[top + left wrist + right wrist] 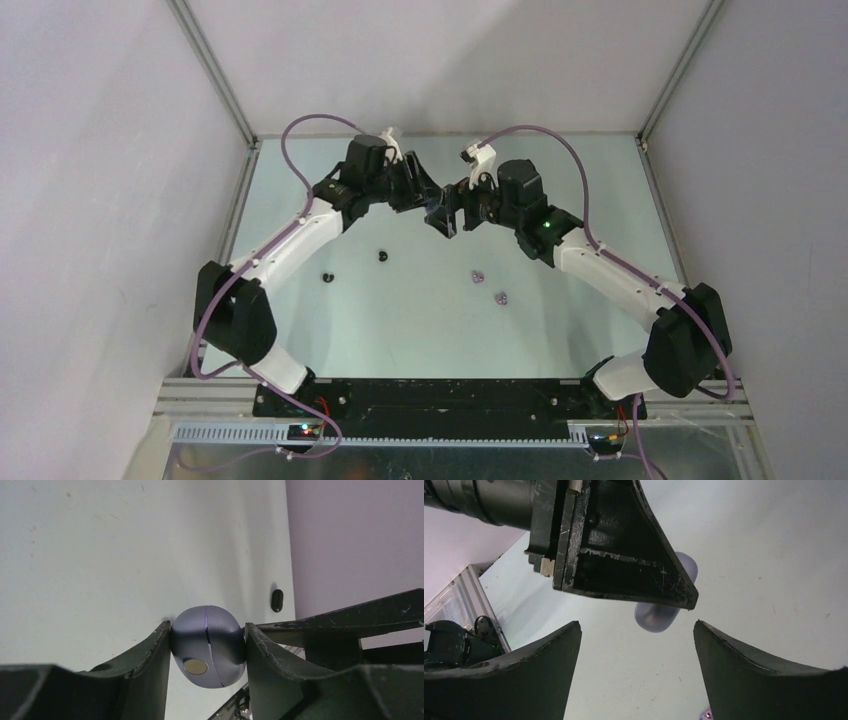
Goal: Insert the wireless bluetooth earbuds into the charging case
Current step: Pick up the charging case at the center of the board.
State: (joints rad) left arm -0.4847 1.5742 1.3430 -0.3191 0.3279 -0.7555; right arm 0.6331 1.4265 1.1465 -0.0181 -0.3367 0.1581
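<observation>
The charging case (207, 645) is a closed, rounded purple shell with a seam and a small round metal disc. My left gripper (207, 640) is shut on it, one finger on each side, holding it above the table. In the right wrist view the case (655, 618) shows partly behind a left finger (624, 555), just ahead of my open right gripper (636, 625), which holds nothing. In the top view the left gripper (425, 195) and right gripper (446, 216) meet at mid-back. Two black earbuds (381, 255) (327, 276) and two purple earbuds (478, 275) (501, 297) lie on the table.
The pale green table (420, 330) is walled by pale purple panels at left, right and back. A small dark oblong mark (276, 600) sits near the table's edge by the wall. One purple earbud (706, 715) peeks beside the right finger.
</observation>
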